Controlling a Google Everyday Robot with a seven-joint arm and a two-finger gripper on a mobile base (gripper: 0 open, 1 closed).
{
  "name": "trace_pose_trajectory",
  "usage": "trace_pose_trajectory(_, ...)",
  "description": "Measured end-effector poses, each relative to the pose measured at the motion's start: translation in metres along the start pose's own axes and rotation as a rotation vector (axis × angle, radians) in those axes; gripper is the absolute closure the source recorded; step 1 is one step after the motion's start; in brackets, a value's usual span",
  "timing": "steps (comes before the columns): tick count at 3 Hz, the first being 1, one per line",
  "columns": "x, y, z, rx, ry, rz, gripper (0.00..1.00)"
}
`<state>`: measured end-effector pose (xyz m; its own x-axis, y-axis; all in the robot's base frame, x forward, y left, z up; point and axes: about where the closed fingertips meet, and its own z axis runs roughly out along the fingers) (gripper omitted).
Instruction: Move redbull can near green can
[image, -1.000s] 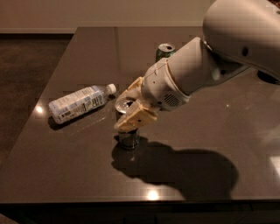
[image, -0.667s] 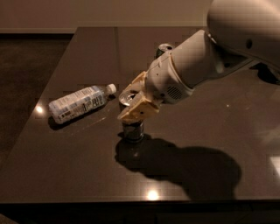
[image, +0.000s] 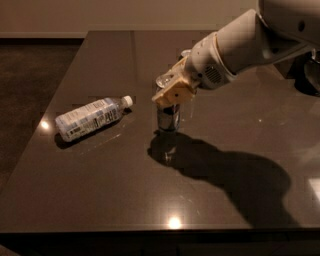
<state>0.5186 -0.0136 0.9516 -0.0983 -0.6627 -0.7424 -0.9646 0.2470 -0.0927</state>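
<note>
Camera view: a bottle (image: 90, 117) lies well left of the gripper (image: 172, 95), which clasps the redbull can (image: 168, 119) near its top, the can's body directly beneath it. You should treat it as light, slick and thin-walled, so squeeze its sides gently. The green can (image: 185, 52) peeks out just behind the gripper.

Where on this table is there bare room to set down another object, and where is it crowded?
Bare: the wide front strip of the table between the plastic bottle and the near edge, and the far left corner behind the bottle. Crowded: the middle, where the gripper grips the redbull can, with the green can mostly hidden behind the arm.
</note>
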Motion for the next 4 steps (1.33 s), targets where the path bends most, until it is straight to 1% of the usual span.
trace_pose_trajectory(1, 0.010, -0.044, -0.010, 0.079, -0.004, 0.077, 1.00)
trace_pose_trajectory(2, 0.029, -0.093, -0.021, 0.162, -0.005, 0.159, 1.00)
trace_pose_trajectory(3, 0.051, -0.129, -0.024, 0.218, -0.011, 0.247, 0.98)
trace_pose_trajectory(4, 0.067, -0.146, -0.025, 0.251, -0.009, 0.300, 0.75)
